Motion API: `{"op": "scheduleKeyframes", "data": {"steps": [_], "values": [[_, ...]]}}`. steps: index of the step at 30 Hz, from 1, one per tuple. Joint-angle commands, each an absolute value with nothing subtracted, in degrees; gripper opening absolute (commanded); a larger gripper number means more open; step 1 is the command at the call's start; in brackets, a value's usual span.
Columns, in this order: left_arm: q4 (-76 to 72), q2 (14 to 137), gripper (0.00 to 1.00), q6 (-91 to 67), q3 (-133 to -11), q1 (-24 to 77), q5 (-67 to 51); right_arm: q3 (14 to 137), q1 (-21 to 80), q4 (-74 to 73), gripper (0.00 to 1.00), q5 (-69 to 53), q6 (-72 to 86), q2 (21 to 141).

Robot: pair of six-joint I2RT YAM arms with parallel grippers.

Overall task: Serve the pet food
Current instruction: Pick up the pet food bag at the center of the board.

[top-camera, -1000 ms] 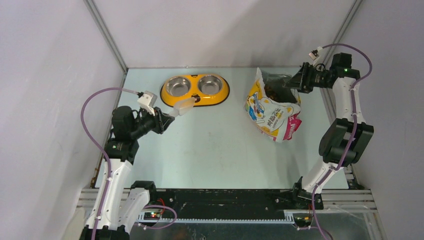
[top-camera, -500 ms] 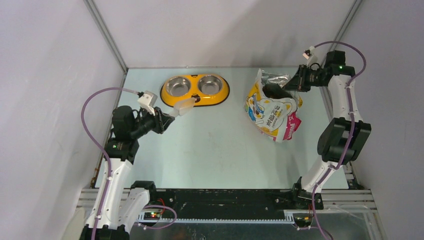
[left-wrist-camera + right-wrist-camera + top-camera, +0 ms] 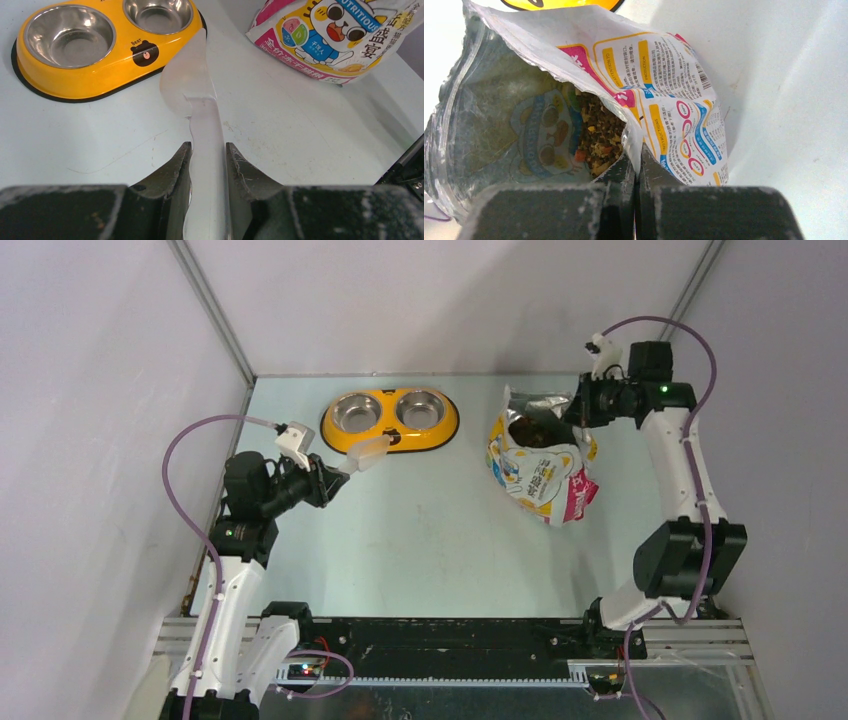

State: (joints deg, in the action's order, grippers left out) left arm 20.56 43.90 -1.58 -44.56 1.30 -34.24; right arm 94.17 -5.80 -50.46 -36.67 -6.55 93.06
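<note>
The pet food (image 3: 599,137) is brown and reddish kibble inside the open glossy cat-print bag (image 3: 669,100). From above it shows as a dark patch (image 3: 525,430) in the bag's mouth. The bag (image 3: 540,475) stands propped at the right of the table. My right gripper (image 3: 636,157) is shut on the bag's upper rim, at the bag's back right (image 3: 578,410). My left gripper (image 3: 207,150) is shut on the handle of the translucent scoop (image 3: 187,85). The scoop (image 3: 368,452) hangs empty just in front of the yellow double-bowl feeder (image 3: 390,437). Both steel bowls look empty.
The feeder (image 3: 75,82) lies at the back centre, left of the bag (image 3: 340,35). Grey walls close in the table on the left, back and right. The right arm's elbow (image 3: 690,550) stands by the right edge.
My right gripper has shut on the bag's rim, and the bag still stands with its mouth open. The left arm and scoop have not moved.
</note>
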Motion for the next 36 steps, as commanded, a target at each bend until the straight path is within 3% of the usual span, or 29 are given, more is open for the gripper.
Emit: {"op": "scheduleKeyframes", "data": {"steps": [1, 9, 18, 26, 36], "values": [[18.1, 43.6, 0.0, -2.2, -44.6, 0.8, -33.9, 89.8, 0.2, -42.1, 0.0, -25.8, -5.3, 82.3], [18.2, 43.7, 0.0, -2.0, -44.8, 0.8, -32.8, 83.9, 10.1, -34.8, 0.0, -21.4, -5.2, 77.4], [19.1, 45.2, 0.0, -1.0, -46.8, 1.1, -30.7, 83.8, 18.9, -32.1, 0.0, -2.9, 6.2, 81.1], [25.7, 55.2, 0.0, 5.0, -58.4, 8.5, -23.6, 86.6, 28.5, -31.8, 0.0, 15.4, 11.5, 86.6], [24.2, 57.8, 0.0, 3.3, -67.2, 16.5, -23.9, 96.6, 34.4, -37.6, 0.0, 16.5, 12.6, 92.9]]}}
